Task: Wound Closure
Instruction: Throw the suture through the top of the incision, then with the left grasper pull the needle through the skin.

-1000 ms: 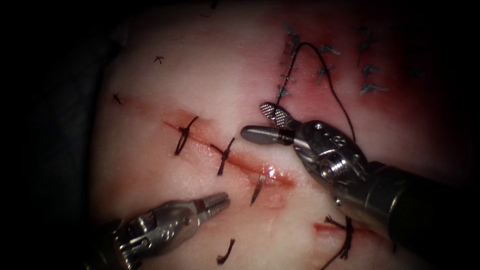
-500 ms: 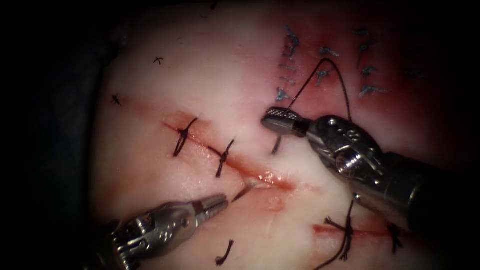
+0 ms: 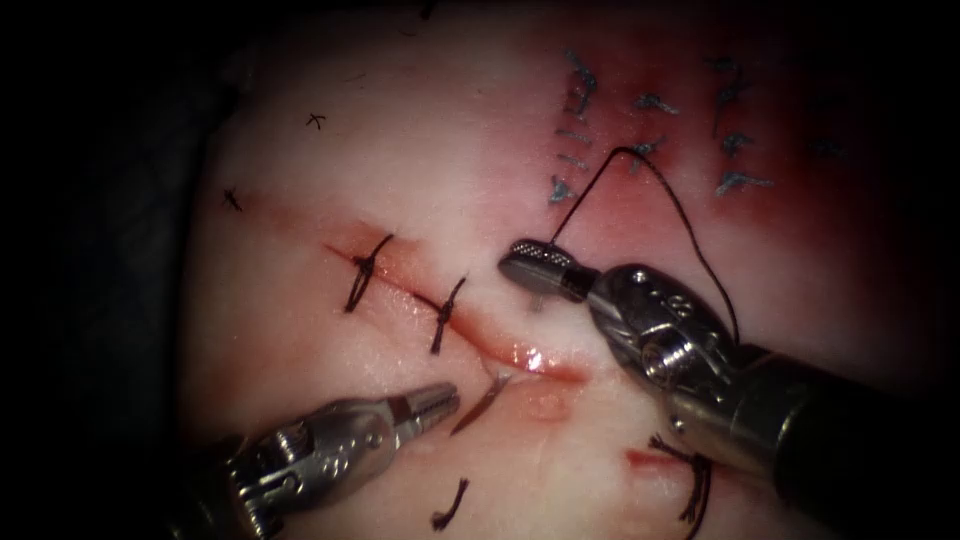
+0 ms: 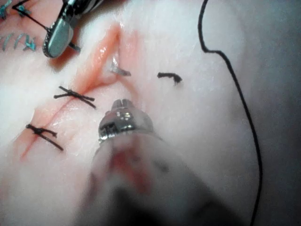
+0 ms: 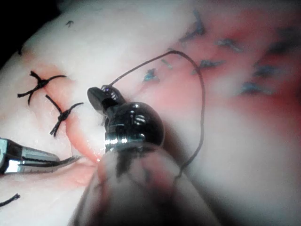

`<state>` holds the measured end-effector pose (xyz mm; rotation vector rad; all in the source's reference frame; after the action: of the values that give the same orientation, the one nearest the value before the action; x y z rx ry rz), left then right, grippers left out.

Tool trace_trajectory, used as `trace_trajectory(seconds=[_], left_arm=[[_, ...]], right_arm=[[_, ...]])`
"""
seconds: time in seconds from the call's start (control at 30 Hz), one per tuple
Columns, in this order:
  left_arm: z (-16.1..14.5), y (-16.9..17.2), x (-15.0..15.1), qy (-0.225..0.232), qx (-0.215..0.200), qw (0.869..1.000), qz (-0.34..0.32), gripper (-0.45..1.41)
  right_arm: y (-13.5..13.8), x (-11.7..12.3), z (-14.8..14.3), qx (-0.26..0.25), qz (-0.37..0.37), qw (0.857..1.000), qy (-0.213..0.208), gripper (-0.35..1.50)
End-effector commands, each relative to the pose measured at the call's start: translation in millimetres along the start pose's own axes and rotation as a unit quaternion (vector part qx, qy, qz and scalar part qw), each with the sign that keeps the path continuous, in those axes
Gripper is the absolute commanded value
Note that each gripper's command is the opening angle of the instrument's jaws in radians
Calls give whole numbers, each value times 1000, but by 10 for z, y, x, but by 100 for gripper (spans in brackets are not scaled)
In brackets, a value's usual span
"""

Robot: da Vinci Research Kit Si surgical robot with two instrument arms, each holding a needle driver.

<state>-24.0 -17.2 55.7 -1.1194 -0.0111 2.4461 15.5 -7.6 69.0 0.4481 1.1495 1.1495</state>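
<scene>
Risk: needle [image 3: 482, 398] slipping back into tissue [image 3: 400, 180] if my grip on its tail loosens. My right tool [image 3: 538, 266] pressing together on needle tail at cut's [image 3: 520, 352] 12 o'clock; thread [image 3: 650, 180] looping toward 1. Tip emerging at 6. My left tool [image 3: 432, 402] pressed together, gripping nothing, beside tip.

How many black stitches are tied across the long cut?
2. One stitch sits at the cut's left end, and the other stitch is just to its right, near the middle. The right tool isn't hiding more.
</scene>
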Motion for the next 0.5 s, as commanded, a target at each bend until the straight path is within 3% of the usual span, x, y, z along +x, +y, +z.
trace_trajectory(seconds=[0.03,0.27,0.3,0.33,0.4,0.47,0.5], left_arm=[[7,-3,0,1,-1,1000,4,12],[5,-7,1,19,-20,1000,10,17],[4,-9,2,46,-38,998,20,27],[4,-9,2,46,-38,998,20,27],[1,-12,3,83,-66,994,40,46],[-3,-22,5,128,-112,979,117,69],[-3,-22,5,128,-112,979,117,69]], right_arm=[[0,-2,8,2,7,1000,0,-35],[-1,2,6,5,17,1000,12,-33],[2,6,4,-16,19,999,36,69],[2,6,4,-16,19,999,36,69],[6,12,0,-28,21,998,52,116],[13,18,-11,-11,-2,999,45,121],[13,18,-11,-11,-2,999,45,121]])
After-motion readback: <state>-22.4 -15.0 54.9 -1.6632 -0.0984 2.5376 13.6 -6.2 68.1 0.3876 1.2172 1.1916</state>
